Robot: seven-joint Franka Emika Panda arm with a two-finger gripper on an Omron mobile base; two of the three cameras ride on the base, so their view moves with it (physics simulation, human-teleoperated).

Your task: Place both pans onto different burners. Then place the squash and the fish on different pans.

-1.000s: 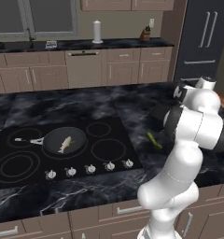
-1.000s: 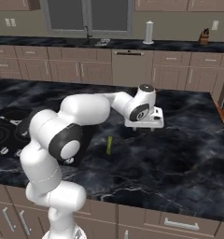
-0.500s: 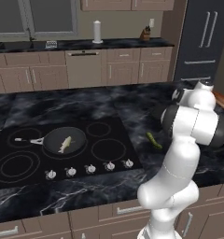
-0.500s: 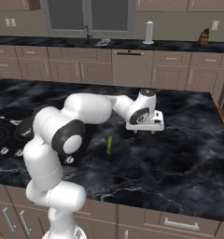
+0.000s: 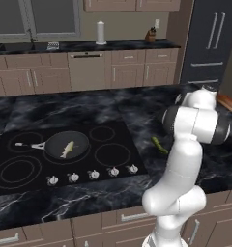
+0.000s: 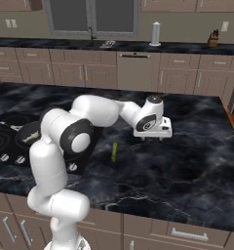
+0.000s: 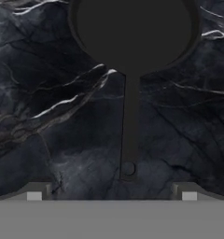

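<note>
One dark pan [image 5: 67, 144] sits on a burner at the cooktop's [image 5: 21, 185] middle left, handle pointing left, with the pale fish [image 5: 68, 149] lying in it. A second pan [image 7: 132, 28] rests on the black marble counter, and its long handle [image 7: 129, 126] runs toward my gripper [image 7: 111, 195]. The gripper hangs open just above the handle's end, with nothing between its fingers. Seen from the right base, the gripper [image 6: 153, 135] points down at the counter to the right of the green squash [image 6: 114, 151]. The squash [image 5: 159, 144] lies on the counter between cooktop and arm.
Free burner rings [image 5: 111, 154] lie to the right of the loaded pan. A row of silver knobs [image 5: 93, 173] lines the cooktop's front. Across the aisle stand a paper towel roll [image 5: 100, 33] and a knife block [image 5: 151, 35]. A tall dark fridge [image 5: 212, 43] stands at the right.
The hand has sunk a little toward the counter over the second pan's handle. The gripper stays open, and the pans, fish and squash have not moved.
</note>
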